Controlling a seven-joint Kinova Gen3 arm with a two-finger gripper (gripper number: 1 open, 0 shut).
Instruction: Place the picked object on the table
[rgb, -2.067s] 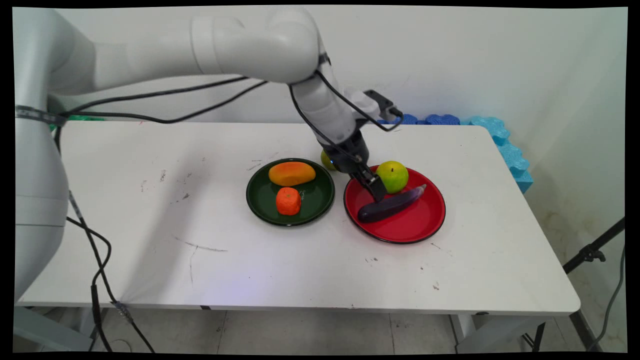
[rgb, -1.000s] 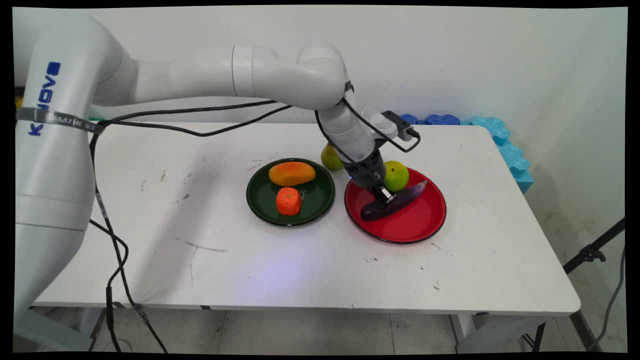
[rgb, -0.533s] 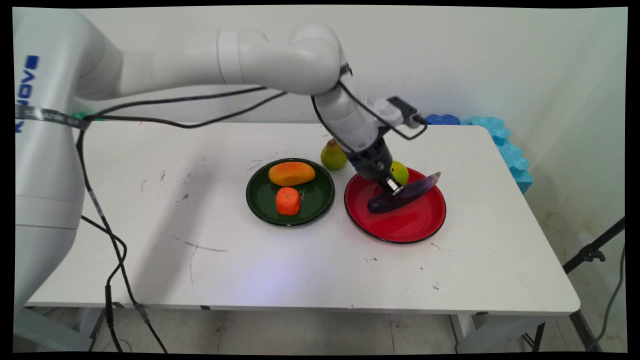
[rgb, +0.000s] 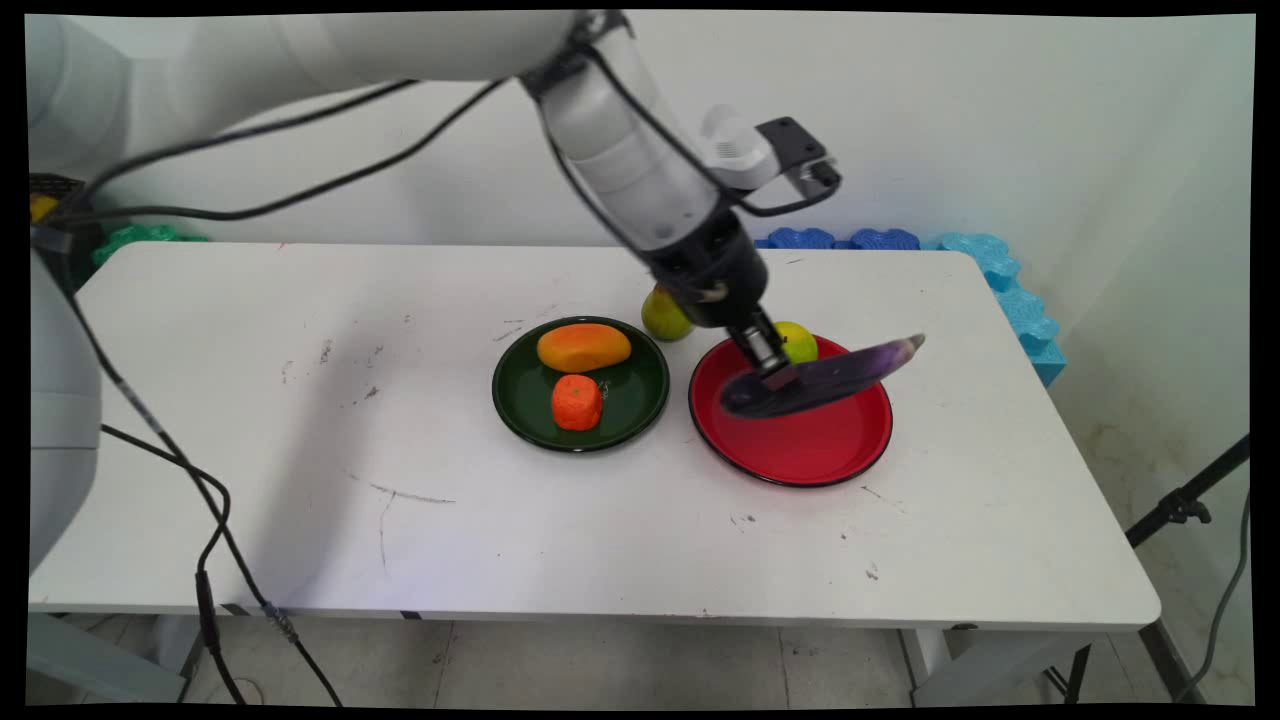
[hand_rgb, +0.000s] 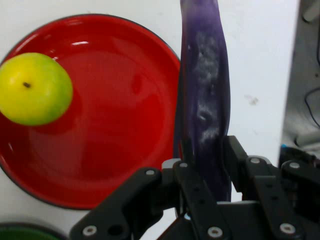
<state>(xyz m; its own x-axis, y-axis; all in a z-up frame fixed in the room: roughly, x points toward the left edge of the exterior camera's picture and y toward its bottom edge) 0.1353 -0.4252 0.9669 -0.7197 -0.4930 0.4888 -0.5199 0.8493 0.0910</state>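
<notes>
Gripper: the black two-finger gripper (rgb: 775, 376) is clamped narrowly on a purple eggplant (rgb: 822, 375), one finger (hand_rgb: 186, 150) on each flank near its blunt, darker end; the hand view shows the fruit running straight up from between the fingers.
Eggplant position: lifted clear of the red plate (rgb: 800, 455), hanging over the plate's far half, with nothing but the gripper touching it.
Eggplant axis: long axis runs roughly left to right in the main view, tilted, with the pale tapered tip raised toward the table's right side and the rounded end lower, at the gripper.
Eggplant surface: glossy, smooth skin, deep purple with whitish mottled patches along its length (hand_rgb: 204, 75); slender and slightly curved.
Red plate: round, shiny lacquer-like red with a thin dark rim (hand_rgb: 30, 187), lying flat on the white table (rgb: 600, 530).
Green apple: a round yellow-green apple (hand_rgb: 34, 89) with a dark stem dimple sits on the plate's far edge, just behind the gripper and apart from the eggplant.
Green plate: a dark green round plate (rgb: 520, 400), left of the red one, carries an orange mango-shaped fruit (rgb: 584, 347) and a ribbed orange tangerine (rgb: 577, 401).
Pear: a yellow-green pear (rgb: 664, 314) stands on the table behind the two plates, partly hidden by the wrist.
</notes>
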